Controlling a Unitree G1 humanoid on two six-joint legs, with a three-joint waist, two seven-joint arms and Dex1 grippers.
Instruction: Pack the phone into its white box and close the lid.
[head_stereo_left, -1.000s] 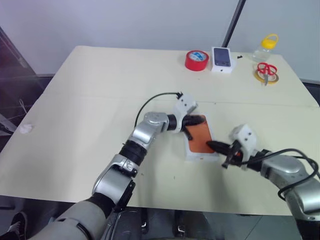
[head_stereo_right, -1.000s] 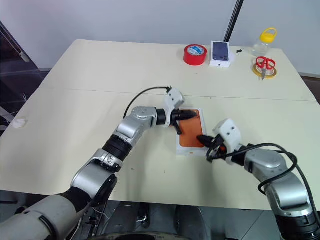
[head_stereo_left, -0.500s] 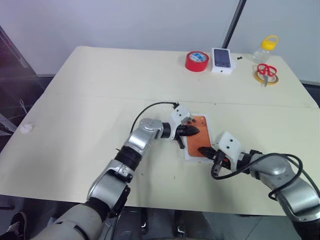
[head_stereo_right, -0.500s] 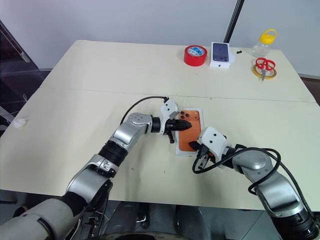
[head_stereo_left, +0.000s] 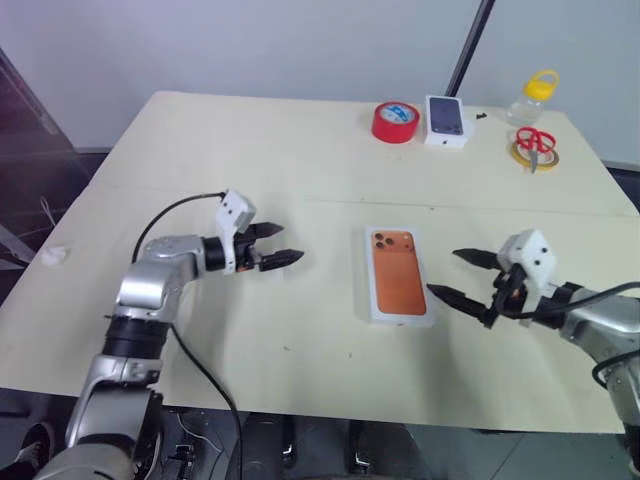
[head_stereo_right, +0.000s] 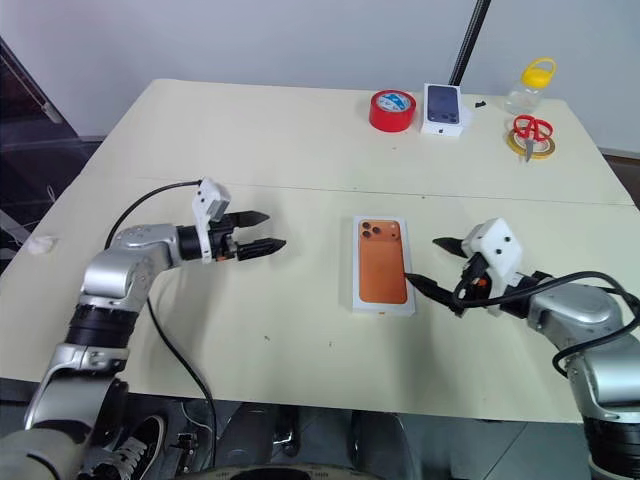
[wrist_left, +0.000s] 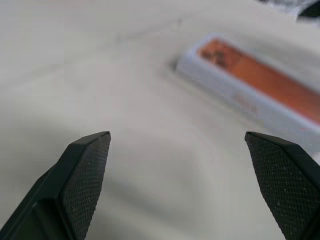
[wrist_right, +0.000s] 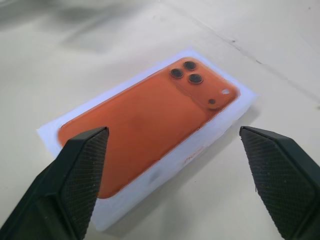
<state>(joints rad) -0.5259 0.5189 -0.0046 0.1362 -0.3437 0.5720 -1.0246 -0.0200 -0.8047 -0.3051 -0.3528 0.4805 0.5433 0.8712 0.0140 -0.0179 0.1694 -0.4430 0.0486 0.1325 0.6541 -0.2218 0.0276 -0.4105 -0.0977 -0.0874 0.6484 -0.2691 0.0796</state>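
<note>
Both sets of fingers are spread wide and grasp nothing. The right gripper (head_stereo_right: 437, 263) hovers just beside the right long edge of the closed white box (head_stereo_right: 383, 304); the left gripper (head_stereo_right: 262, 231) hangs well apart from the box on its left side, over bare bench (head_stereo_right: 300, 150).

Step in hand: judging by the picture-printed lid (wrist_right: 145, 120) sitting square on the box, the packing looks finished. The phone itself can't be seen; presumably it is inside. The next move calls for little more than keeping the arms clear, or a light press if the lid isn't fully seated; that can't be told.

The lid lies flat, showing an orange phone picture with a three-lens cluster at the far-left corner, white border all round, with the white side wall visible below.
</note>
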